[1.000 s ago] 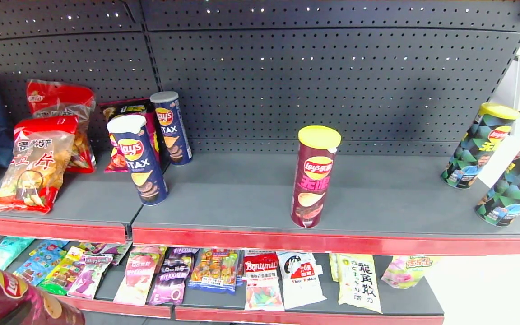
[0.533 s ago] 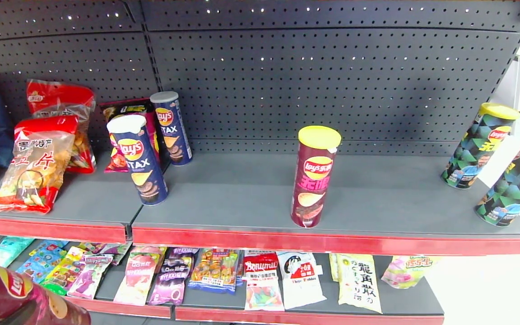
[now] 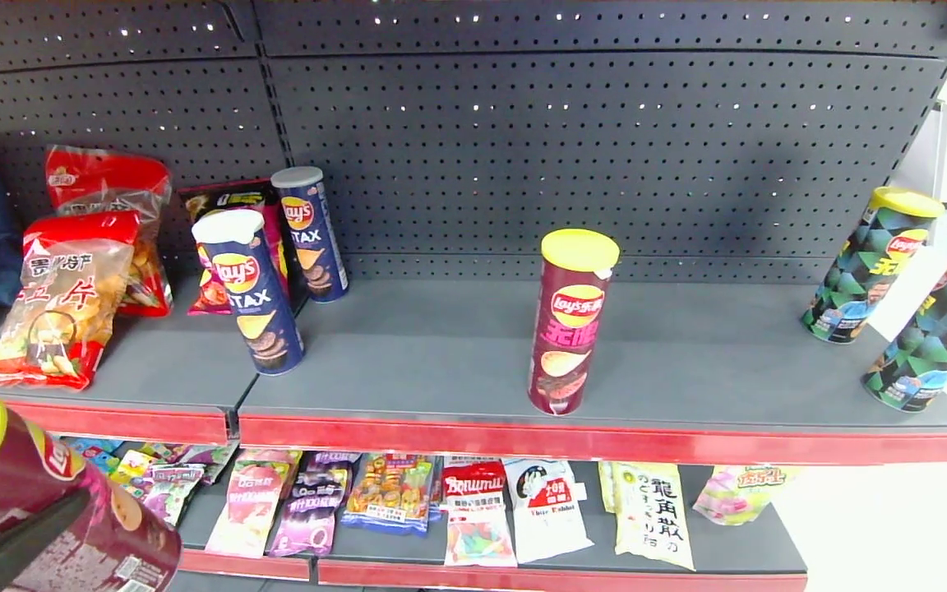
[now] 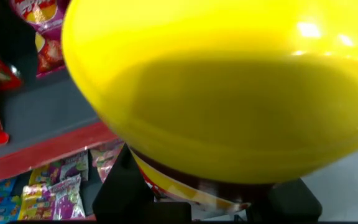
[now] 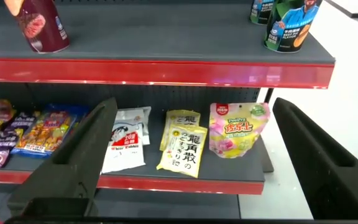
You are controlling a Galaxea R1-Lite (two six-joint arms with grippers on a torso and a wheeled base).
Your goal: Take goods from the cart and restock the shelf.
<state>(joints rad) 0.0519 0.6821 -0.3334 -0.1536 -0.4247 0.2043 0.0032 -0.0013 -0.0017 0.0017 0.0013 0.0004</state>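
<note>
Left fingers (image 4: 124,186): dark, one on each side of a maroon cylindrical chip can with a yellow plastic lid (image 3: 54,501), clamped on its body. One finger shows as a dark bar across the can wall in the head view. Left gripper (image 4: 204,186) carries the can tilted, lid (image 4: 229,81) toward the wrist camera. The can is at the lower left of the head view, in front of the left end of the shelving and resting on neither shelf.

Right fingers (image 5: 73,168): spread wide, nothing between them. Right gripper (image 5: 194,106) faces the lower shelf (image 5: 166,183), where flat snack packets (image 5: 185,149) lie in a row.

Upper grey shelf with red front edge (image 3: 441,362):
- second maroon can with yellow lid (image 3: 568,325), upright, near the front edge, centre, well apart from the other goods
- two navy cans with pale lids (image 3: 250,288), upright, left of centre, one behind the other
- red crisp bags (image 3: 62,300), far left, leaning back
- two green-and-black patterned cans with yellow lids (image 3: 872,263), upright, far right

Dark perforated back panel (image 3: 605,148) stands behind the upper shelf.
</note>
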